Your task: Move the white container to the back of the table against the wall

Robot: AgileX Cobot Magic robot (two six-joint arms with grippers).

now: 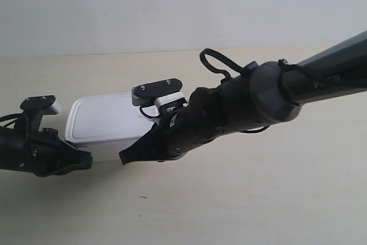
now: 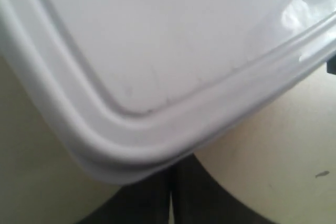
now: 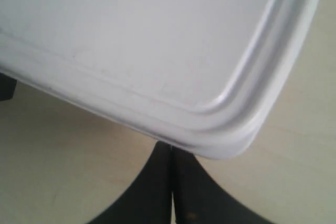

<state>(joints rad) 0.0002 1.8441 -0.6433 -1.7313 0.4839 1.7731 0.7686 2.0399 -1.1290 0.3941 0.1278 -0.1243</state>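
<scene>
Both jaws, pinched shut and empty, sit at the near corners of the shallow white plastic box point(image 1: 106, 120), the pale wood counter's point(image 1: 258, 199) back edge straight beyond.

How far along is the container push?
Done: left claw and right claw, both shut, sit at near corners of the shallow white lidded plastic container. In hand: a push looks set up. Left: a strip of bare cream wood-grain table separates it from the pale grey wall.

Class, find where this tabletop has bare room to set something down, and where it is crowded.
Bare table: the strip between the white container and the wall, and the wide stretch away from the wall. Crowded: the container's corners, flanked by both arms.
</scene>
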